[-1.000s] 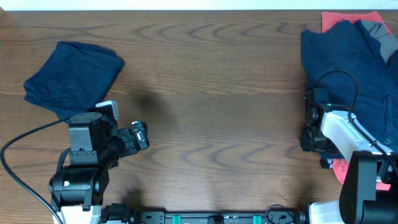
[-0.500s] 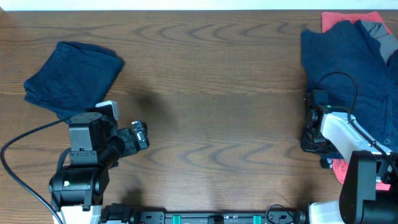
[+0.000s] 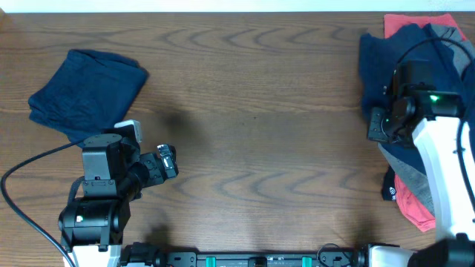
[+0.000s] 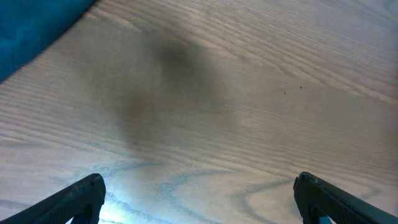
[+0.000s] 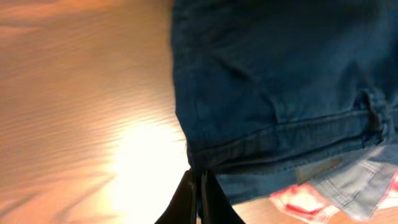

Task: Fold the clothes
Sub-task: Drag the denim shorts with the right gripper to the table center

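where the near edge of the brown wood-grain table (image 3: 260, 111) meets the arm bases, item one: left arm, black, at the near-left corner, with a black cable (image 3: 22, 178) looping off to the left. left gripper (image 4: 199, 180): released, its two black fingers (image 4: 81, 199) set wide apart above bare wood, nothing between them. a blue cloth edge shows at the top-left corner of the left wrist view.

item two: right arm, white and black, along the near-right side, reaching over the cloth pile there. right gripper (image 5: 198, 174): clenched, tips pressed together on the lower corner of the dark navy-blue denim shorts (image 5: 280, 74), at the waistband edge. a stitched band and a belt loop cross the shorts in the right wrist view. paler blue denim and a red-and-white patch show at that view's lower right.

item three: red-orange cloth (image 3: 414, 211), one patch beside the right arm at the near right, another at the far-right corner. whether they are one piece cannot be told.

item four: the shorts, seen from overhead, spread along the right edge of the table from mid-depth to the far side, overlapping the far red-orange patch and a grey t-shirt (image 3: 447, 33).

item five: folded navy-blue garment (image 3: 85, 93), a rumpled, roughly square bundle lying flat at the far left, just beyond the left arm and well apart from the shorts.
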### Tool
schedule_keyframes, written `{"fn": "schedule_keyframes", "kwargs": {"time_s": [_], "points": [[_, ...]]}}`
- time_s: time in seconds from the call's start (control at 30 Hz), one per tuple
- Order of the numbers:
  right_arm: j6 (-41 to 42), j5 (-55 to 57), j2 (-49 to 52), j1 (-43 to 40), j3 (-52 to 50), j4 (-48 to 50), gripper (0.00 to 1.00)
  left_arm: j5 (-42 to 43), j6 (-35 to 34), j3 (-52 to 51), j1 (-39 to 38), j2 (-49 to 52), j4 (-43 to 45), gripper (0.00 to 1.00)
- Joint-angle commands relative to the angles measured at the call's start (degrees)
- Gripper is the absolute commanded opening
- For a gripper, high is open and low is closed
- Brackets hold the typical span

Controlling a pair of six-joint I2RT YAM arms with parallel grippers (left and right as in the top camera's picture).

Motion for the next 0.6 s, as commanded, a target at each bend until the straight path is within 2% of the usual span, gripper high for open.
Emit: {"fn": "schedule_keyframes", "kwargs": {"time_s": [0.0,0.1,0.23,0.57], "points": [[-1.68,-8.55,-0.22,4.42,0.81,-4.04,0.01,0.11,1.16,1.16,-0.22,0.00,0.02,0.98],[-3.37,-14.40,-0.20,9.88,-0.48,-6.32,0.01,0.11,1.16,1.16,-0.22,0.00,0.04,0.98],[-7.76,-28.35,-0.20,19.32,-2.27,-2.32,0.01,0.11,1.16,1.16,-0.22,0.00,0.04,0.98],[1.11,-26.10,2.97,40.48,-4.63,27.76,0.01,0.11,1.16,1.16,-0.22,0.00,0.04,0.98]]}}
